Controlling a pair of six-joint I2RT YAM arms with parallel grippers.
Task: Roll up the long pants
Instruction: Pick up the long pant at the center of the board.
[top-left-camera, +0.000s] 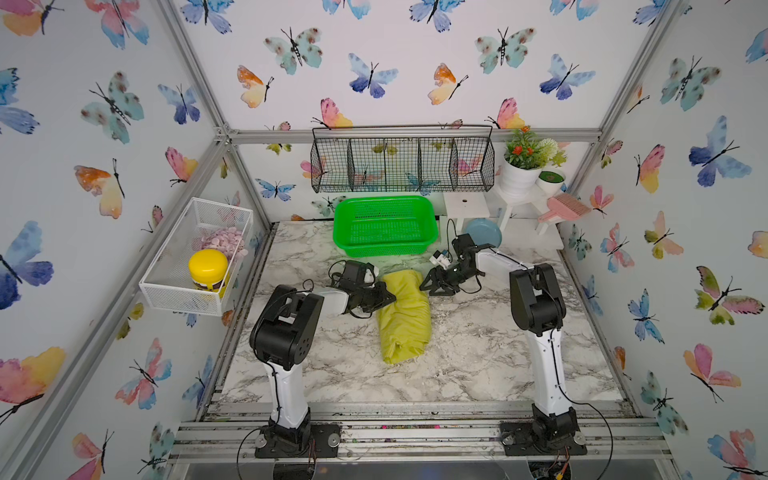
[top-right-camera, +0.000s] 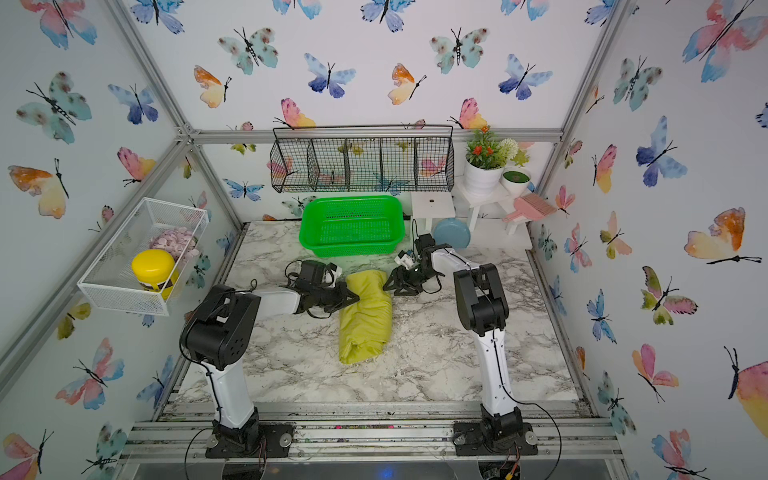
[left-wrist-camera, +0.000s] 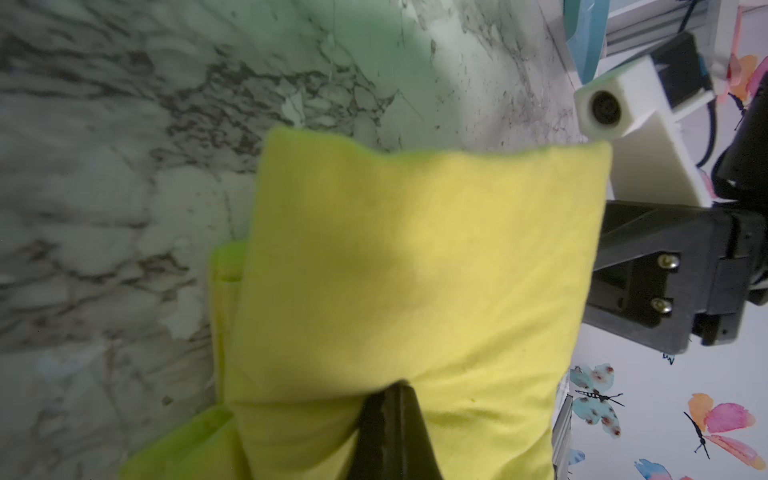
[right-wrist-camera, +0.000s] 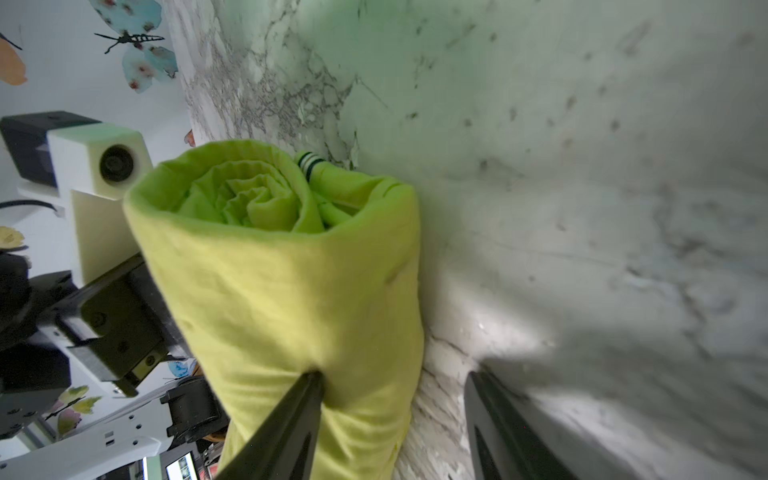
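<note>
The left claw (top-left-camera: 384, 297), jaws together, presses its tip into the left flank of the pants (top-left-camera: 405, 316), near the roll's far end. The blurred wrist view leaves it unclear whether a fold is nipped between them. The pants lie in the middle of the worktop (top-left-camera: 332, 365) as a plump roll running front to back, just in front of the basket (top-left-camera: 384, 226) and clear of it. In the right wrist view a spiral of layers shows at one end, with a sliver of striped waistband (right-wrist-camera: 309, 162) peeping out. At the roll's right flank the right claw (top-left-camera: 432, 284) stands with jaws apart, one finger touching the cloth, its mate over bare marble. The fabric looks thin, light and limp, and is likely to spring loose if released. A grip across the roll's middle, over the outer flap, seems the safest hold.
</note>
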